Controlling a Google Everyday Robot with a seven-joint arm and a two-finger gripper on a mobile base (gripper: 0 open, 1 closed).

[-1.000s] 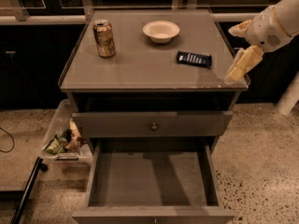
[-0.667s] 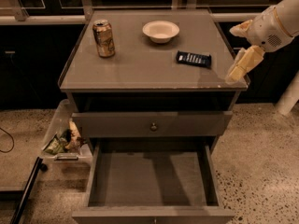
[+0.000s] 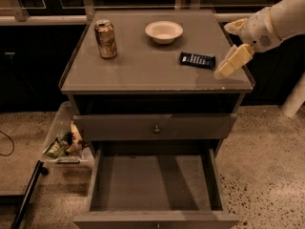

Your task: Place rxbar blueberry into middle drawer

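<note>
The rxbar blueberry [image 3: 197,59], a dark navy bar with pale lettering, lies flat on the right part of the cabinet top. My gripper [image 3: 223,50] is open just right of the bar, above the top's right edge, with one pale finger [image 3: 234,60] angled down toward the surface. It holds nothing. The middle drawer [image 3: 152,185] is pulled out at the bottom of the view, a wide grey box with nothing in it.
A tan drink can [image 3: 105,39] stands at the back left of the cabinet top [image 3: 143,73] and a white bowl [image 3: 164,31] at the back middle. A shut drawer front with a small knob [image 3: 156,128] sits above the open drawer. A bin of snack packets [image 3: 66,144] stands on the floor at left.
My gripper has moved slightly left, closer to the bar. The bar, can, bowl and drawer have not moved.
</note>
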